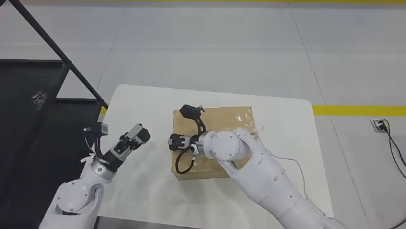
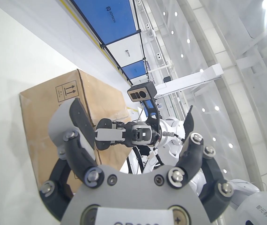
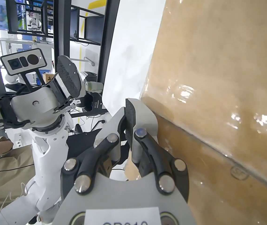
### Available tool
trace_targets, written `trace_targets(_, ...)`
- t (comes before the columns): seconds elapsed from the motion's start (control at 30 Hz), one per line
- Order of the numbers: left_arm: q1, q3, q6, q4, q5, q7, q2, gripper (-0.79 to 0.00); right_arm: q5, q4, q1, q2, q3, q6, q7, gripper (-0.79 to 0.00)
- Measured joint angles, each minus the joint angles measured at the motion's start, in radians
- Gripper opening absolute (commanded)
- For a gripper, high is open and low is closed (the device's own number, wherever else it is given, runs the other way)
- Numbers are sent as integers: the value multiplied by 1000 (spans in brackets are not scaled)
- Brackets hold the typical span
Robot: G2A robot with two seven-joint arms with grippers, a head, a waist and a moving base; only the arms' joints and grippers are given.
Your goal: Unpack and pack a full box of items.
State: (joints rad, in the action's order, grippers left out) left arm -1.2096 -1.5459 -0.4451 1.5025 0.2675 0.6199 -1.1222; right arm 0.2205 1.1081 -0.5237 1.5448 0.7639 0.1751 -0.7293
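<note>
Box (image 1: 222,122): brown cardboard, taped shut, standing near the middle of the white table (image 1: 146,102).
Right gripper (image 3: 130,106): fingers pressed together, at the Box's top edge on the side facing the other arm (whether it touches the cardboard, I cannot tell).
Left gripper (image 1: 143,133): fingers spread wide, above the table beside the Box, apart from it.

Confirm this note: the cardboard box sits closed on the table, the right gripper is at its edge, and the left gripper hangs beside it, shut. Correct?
Not quite: the left gripper is open, its jaws spread wide, as the left wrist view shows. The rest holds: the cardboard box sits closed on the table, the right gripper at its edge.
</note>
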Motion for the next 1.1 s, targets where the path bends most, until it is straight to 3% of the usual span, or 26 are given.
trace_targets(0.3,-10,-2,-3,6,8,-2,1,0,-19,-48,18,11,16,-25,7,-785)
trace_targets(0.63,10,21,13,11,-5,1,1,0,62,75,-84,-54,161,-51,-70,-785)
trace_targets(1.1,50,67,38,1,-27,2,-3,0,192,220,-218,-121,335,37,-88,-785)
